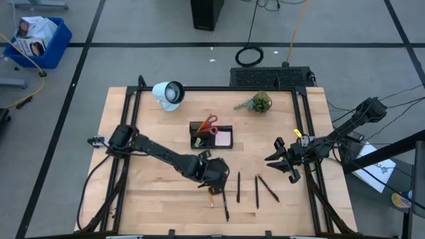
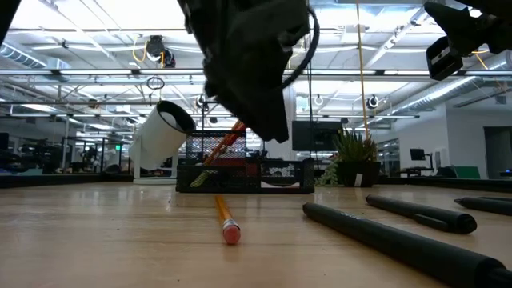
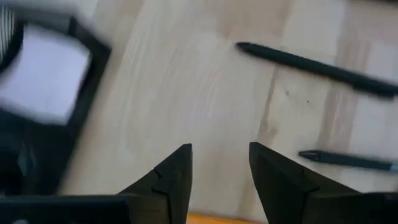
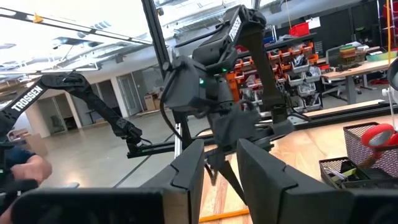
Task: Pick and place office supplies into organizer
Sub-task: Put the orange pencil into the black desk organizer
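Two fingers of left gripper (image 3: 219,177) parted and empty above orange pencil (image 2: 225,219); off-centre closing risks rolling it toward black pens (image 1: 257,190).

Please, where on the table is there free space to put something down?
Bare wood lies between the lamp and the left arm, and between the organizer and the plant. It is crowded near the front: pens and a pencil lie around the left claw.
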